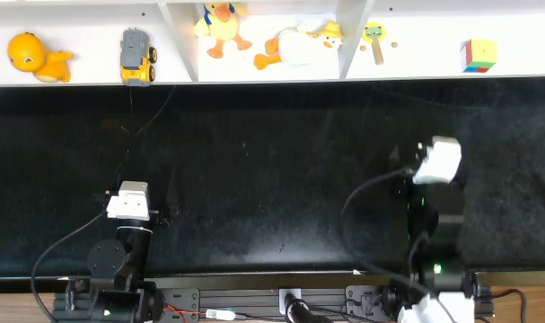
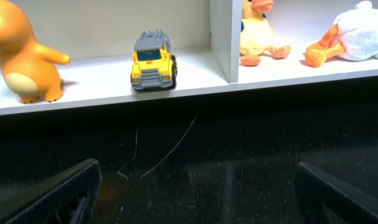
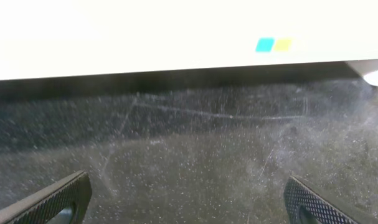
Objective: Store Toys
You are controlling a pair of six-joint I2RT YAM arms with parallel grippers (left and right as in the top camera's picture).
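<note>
Over the tabletop (image 1: pixel 272 179), short of the shelf (image 1: pixel 425 45), the left gripper (image 2: pixel 198 193) and right gripper (image 3: pixel 189 196) hang empty, spread apart, while duck (image 1: pixel 222 22), truck (image 1: pixel 138 56) and cube (image 1: pixel 478 55) sit shelved, the truck at the lip where a stray reach could knock it off.

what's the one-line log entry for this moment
left gripper: open, empty | right gripper: open, empty | shelf: orange toy, yellow truck, yellow duck, white duck, cube

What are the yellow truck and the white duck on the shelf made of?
The yellow truck looks like hard moulded plastic: smooth, slightly glossy, crisp edges. The white duck seems plush fabric: fuzzy, rumpled surface, floppy orange feet.
</note>
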